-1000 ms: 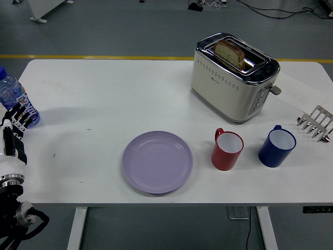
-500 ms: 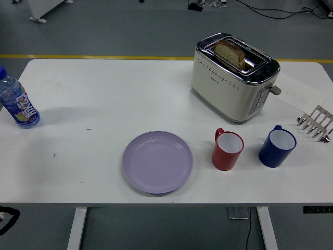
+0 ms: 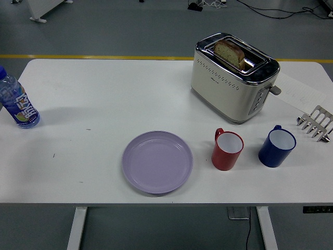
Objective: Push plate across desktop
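A round lilac plate (image 3: 157, 162) lies flat on the white table (image 3: 104, 94), near the front edge and a little left of centre. It holds nothing. Neither of my hands shows in the head view.
A red mug (image 3: 227, 150) stands just right of the plate, a blue mug (image 3: 277, 146) further right. A silver toaster (image 3: 232, 77) with bread in a slot stands at the back right. A metal rack (image 3: 316, 123) is at the right edge. A water bottle (image 3: 17, 102) stands at the far left.
My left arm was at the lower left edge one second ago, beside the bottle. It has withdrawn out of view. The plate and the other things have not moved.
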You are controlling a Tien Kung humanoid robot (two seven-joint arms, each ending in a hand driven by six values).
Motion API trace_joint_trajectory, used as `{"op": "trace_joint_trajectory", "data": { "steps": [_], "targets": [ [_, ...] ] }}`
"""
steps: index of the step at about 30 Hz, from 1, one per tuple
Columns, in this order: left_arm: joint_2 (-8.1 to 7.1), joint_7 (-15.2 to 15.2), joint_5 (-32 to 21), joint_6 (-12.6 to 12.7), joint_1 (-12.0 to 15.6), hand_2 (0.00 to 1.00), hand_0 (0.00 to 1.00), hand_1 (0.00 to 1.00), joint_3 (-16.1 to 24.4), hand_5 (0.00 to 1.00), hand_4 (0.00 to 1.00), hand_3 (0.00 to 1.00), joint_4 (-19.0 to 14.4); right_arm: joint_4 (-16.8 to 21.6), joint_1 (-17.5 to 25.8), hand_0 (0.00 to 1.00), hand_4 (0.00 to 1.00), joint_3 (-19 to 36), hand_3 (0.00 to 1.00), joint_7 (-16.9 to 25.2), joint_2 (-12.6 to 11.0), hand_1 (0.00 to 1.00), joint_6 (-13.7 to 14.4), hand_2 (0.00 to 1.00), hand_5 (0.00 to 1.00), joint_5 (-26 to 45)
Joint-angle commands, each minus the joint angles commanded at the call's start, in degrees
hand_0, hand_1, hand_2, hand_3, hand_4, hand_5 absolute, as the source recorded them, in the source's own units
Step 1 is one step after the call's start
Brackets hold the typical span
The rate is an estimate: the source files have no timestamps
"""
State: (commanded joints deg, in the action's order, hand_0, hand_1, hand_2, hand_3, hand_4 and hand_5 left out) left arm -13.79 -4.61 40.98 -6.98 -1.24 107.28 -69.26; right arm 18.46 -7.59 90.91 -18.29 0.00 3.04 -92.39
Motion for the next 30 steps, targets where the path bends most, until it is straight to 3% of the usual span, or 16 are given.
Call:
{"op": "trace_joint_trajectory", "data": {
  "steps": [6,27,28,30],
  "targets": [
    [0.1,4.21,-3.11,-4.41,-0.24,0.673,0.607,0.688,1.68,0.998,0.519,0.648,1.18,0.0,0.0,0.579,0.149,-0.02,0.622,0.02,0.0,0.55,-0.15,0.612,0.642,-0.19],
    [3.4,3.19,-5.01,-3.49,-1.18,0.671,0.611,0.689,-0.78,0.998,0.51,0.648,2.05,0.1,0.96,0.578,0.148,0.17,0.62,-0.06,0.0,0.55,-0.02,0.612,0.638,-0.36],
    [3.44,3.15,-4.97,-3.46,-1.15,0.669,0.566,0.678,-0.76,0.998,0.519,0.648,2.1,0.11,1.07,0.578,0.147,0.14,0.619,-0.08,0.0,0.549,0.0,0.612,0.636,-0.34],
    [3.47,3.11,-4.93,-3.43,-1.1,0.669,0.566,0.678,-0.7,0.998,0.519,0.648,2.17,0.12,1.17,0.578,0.147,0.11,0.619,-0.09,0.0,0.549,0.01,0.612,0.636,-0.31]
  ]
}}
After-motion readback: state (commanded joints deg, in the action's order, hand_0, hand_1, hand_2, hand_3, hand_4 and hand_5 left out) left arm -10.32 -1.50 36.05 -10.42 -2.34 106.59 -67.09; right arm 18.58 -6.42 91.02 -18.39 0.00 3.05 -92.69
